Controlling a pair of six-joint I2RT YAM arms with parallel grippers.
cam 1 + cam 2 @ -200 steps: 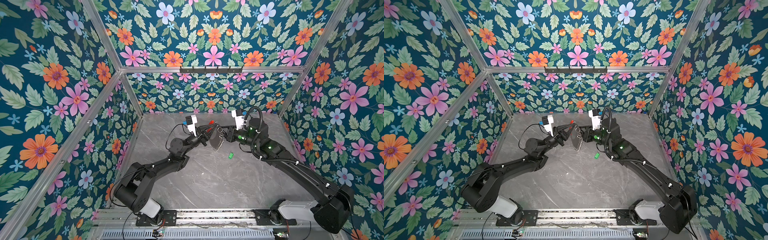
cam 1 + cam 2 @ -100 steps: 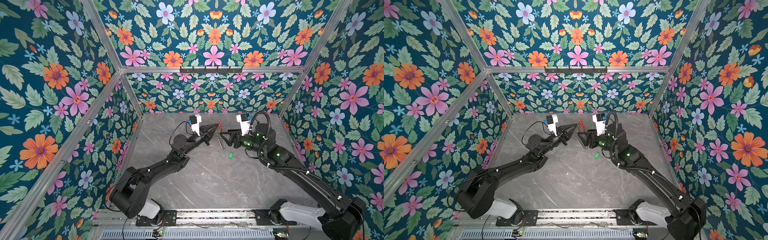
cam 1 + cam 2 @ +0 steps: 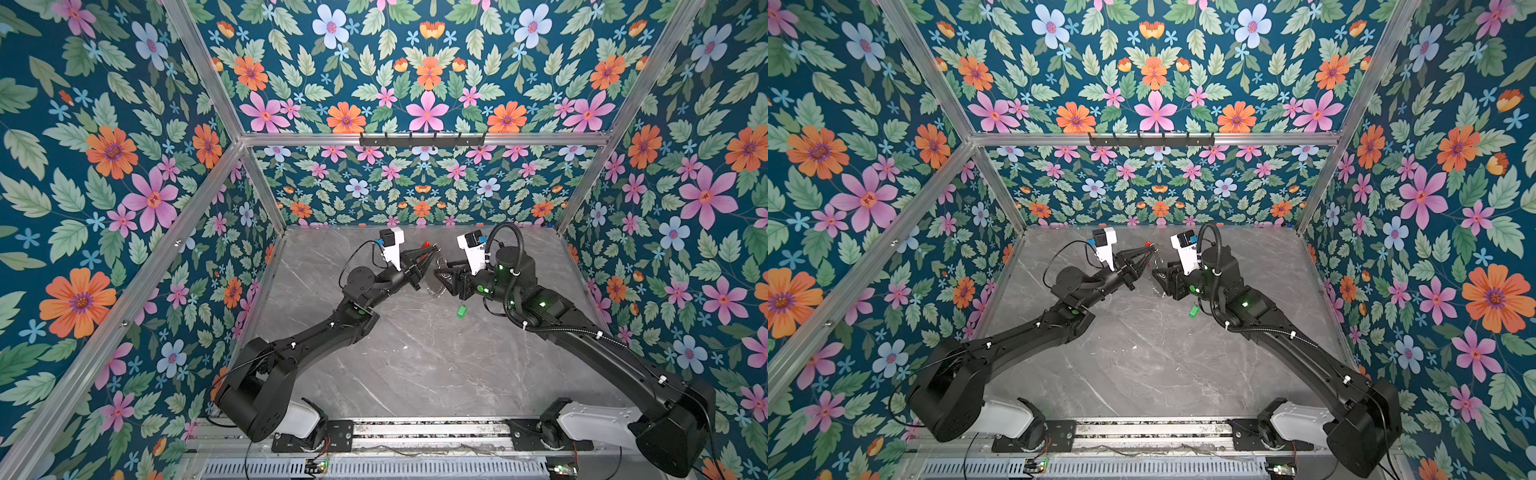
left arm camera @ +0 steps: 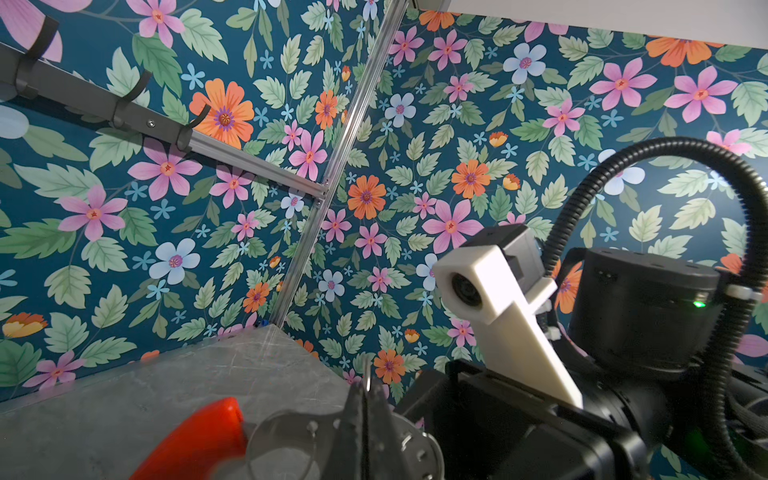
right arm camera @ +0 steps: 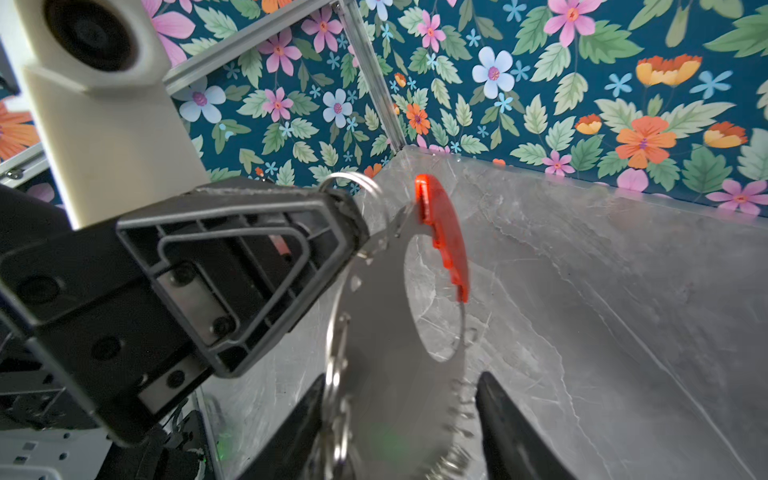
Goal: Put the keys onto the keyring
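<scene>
The keyring [image 5: 382, 332] is a flat metal plate with a handle hole, a red plastic arc [image 5: 442, 232] and small silver rings along its rim. It hangs in the air at the back middle, in both top views [image 3: 434, 268] [image 3: 1158, 268]. My left gripper [image 4: 365, 395] [image 3: 433, 250] is shut on the plate's upper rim. My right gripper [image 5: 399, 432] [image 3: 439, 273] faces it with its fingers apart on either side of the plate's lower part. One finger [image 5: 291, 436] lies against the rings. The green key [image 3: 461, 311] [image 3: 1193, 311] lies alone on the table below the right wrist.
The grey marble table [image 3: 415, 365] is boxed in by flowered walls and aluminium posts. A black hook rail [image 3: 422, 140] runs along the back wall. The right arm's corrugated cable [image 3: 505, 249] loops above its wrist. The two wrists stand very close together.
My right gripper opened wide and drew back, then came in again around the keyring with its fingers apart. My left gripper kept its hold and shifted slightly right. The green key has not moved.
</scene>
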